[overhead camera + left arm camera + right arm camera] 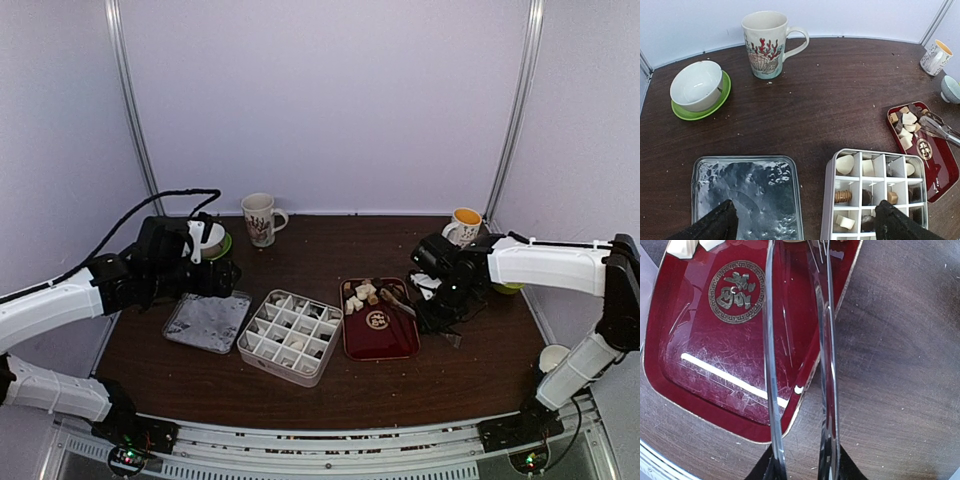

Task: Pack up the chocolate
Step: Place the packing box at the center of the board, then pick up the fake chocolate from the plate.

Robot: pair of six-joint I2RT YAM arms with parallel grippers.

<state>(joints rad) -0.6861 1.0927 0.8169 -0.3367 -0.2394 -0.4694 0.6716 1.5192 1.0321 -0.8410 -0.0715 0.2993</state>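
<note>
Chocolate [362, 293] pieces in cream, tan and dark brown lie heaped at the far end of the dark-red tray [380, 340]. The left wrist view shows the same chocolate [907, 126] and tray [940, 165]. More pieces sit in cells of the white divided box [290, 335] [875, 187]. My right gripper [440, 300] [801, 471] is shut on metal tongs [771, 365]. The tongs' two arms stand apart and reach over the tray [715, 355] toward the cream chocolate [682, 247]. My left gripper [215, 275] [807, 220] hangs open and holds nothing, one finger over the metal lid [747, 197], the other over the box.
A shell-patterned mug [259, 218] [765, 44] and a white bowl on a green saucer [212, 240] [696, 87] stand at the back left. A yellow-lined mug [463, 226] [935, 56] stands at the back right. A small white cup [553, 357] is beside the right arm.
</note>
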